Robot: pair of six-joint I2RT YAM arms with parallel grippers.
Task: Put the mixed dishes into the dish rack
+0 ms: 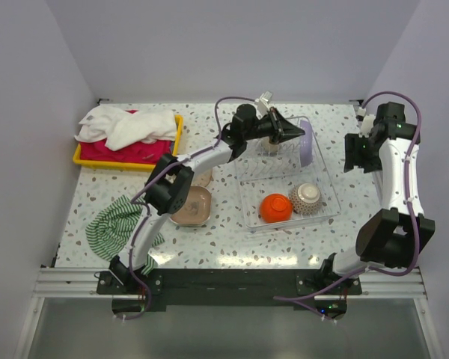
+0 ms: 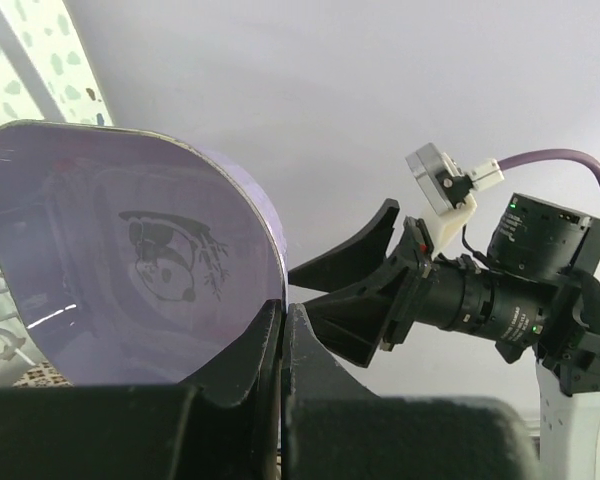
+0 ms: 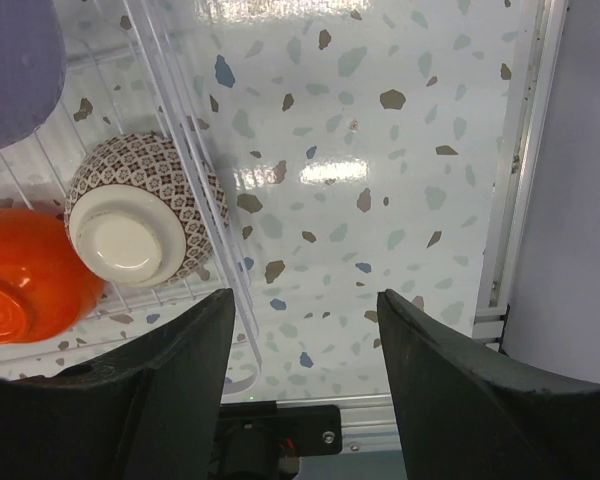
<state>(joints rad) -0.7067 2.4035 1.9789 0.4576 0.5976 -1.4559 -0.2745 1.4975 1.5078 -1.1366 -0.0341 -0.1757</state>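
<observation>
- The lilac plate (image 1: 306, 142) stands on edge over the far right part of the dish rack (image 1: 323, 170). From above it shows only as a thin band, its long line running from far to near.
- The left gripper (image 1: 292, 135) reaches in from the left and is clamped tight on the plate's rim.
- Only the left wrist view shows the plate's broad face (image 2: 130, 270). It has a dark line drawing in the middle, and the rim is pinched between the two black fingers (image 2: 265, 345) at the lower right.
- The right gripper (image 3: 305, 300) hangs over bare speckled table (image 3: 380, 150) just right of the rack. Its jaws are spread and hold nothing.
- The right wrist view shows the speckled bowl (image 3: 145, 225) and the orange bowl (image 3: 25, 285) bottom up, touching side by side in the near end of the rack. A corner of the plate sits at that view's top left.
- Only the overhead view takes in two tan plates (image 1: 191, 206) on the table left of the rack.
</observation>
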